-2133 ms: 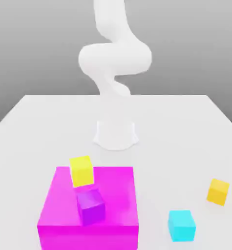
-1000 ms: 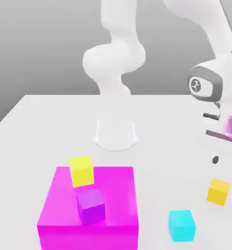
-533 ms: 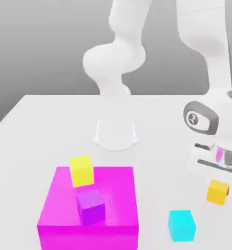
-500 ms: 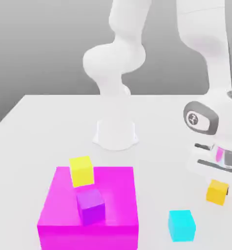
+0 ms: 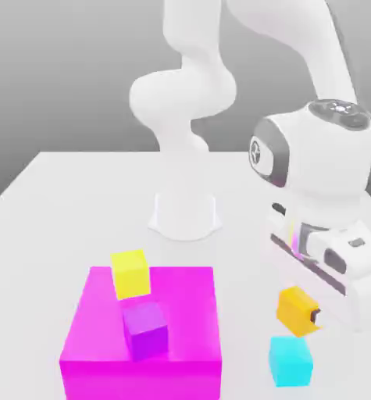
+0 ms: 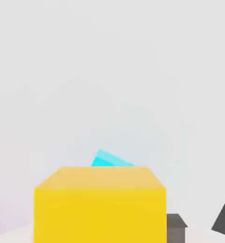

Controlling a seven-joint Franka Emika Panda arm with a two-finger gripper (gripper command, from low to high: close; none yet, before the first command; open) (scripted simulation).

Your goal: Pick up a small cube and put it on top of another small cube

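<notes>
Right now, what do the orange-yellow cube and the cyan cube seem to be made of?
Orange-yellow cube: looks like matte plastic or painted wood; flat colour, no gloss. Cyan cube: the same plain matte look, no grain or shine. Both are simulated, so the material stays open.

Simulated lab scene; plain white table [image 5: 55,203], grey backdrop, flat-coloured blocks

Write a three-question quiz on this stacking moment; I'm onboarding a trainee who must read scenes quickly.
1. True or false: the orange-yellow cube rests on the table.
2. What stands on the magenta block? A) lemon-yellow cube and purple cube B) cyan cube
3. What is the gripper shut on?

Key: 1 false, it hangs above the cyan cube; 2 A; 3 orange-yellow cube.
</notes>
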